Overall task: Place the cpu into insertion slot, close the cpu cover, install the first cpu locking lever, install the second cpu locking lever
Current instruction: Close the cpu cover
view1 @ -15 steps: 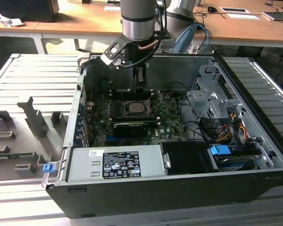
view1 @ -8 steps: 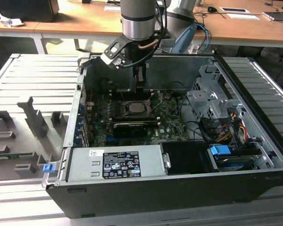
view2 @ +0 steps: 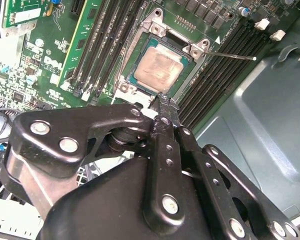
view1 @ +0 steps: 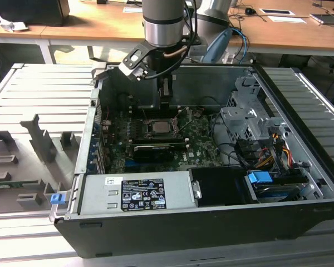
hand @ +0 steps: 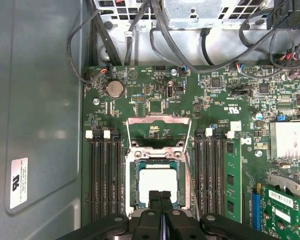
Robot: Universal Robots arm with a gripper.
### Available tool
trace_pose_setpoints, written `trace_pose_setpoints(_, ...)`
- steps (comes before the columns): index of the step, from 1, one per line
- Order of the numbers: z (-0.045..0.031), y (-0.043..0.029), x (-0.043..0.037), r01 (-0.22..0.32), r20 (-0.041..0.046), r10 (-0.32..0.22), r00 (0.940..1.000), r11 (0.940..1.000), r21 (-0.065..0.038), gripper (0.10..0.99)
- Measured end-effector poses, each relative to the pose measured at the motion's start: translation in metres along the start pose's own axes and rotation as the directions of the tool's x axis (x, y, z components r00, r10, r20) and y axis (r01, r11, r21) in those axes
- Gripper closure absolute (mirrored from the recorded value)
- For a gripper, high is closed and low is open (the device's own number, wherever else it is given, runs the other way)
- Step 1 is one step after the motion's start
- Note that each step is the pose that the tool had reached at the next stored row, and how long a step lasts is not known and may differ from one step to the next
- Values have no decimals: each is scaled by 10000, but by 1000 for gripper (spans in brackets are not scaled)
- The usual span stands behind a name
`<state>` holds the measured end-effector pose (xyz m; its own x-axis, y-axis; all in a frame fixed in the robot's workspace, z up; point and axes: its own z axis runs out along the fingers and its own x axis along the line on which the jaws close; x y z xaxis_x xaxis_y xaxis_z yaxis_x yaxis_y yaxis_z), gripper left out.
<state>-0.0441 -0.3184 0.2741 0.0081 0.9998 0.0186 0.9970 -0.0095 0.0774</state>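
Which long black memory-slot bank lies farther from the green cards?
The black slot bank beside the grey metal case wall; the other bank lies toward the green cards.

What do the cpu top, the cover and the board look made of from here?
The cpu top looks like bare metal: pale beige-silver with a dull, slightly smeared sheen. The cover seems to be stamped sheet metal, silver-grey, with bright glints along its edges. The board looks like green lacquered laminate, going by its flat colour, fine traces and solder points.
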Motion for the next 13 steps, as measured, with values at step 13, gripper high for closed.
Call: trace_pose_setpoints(13, -22, 2, 0, 6, -1, -6, 10000, 10000, -1, 980)
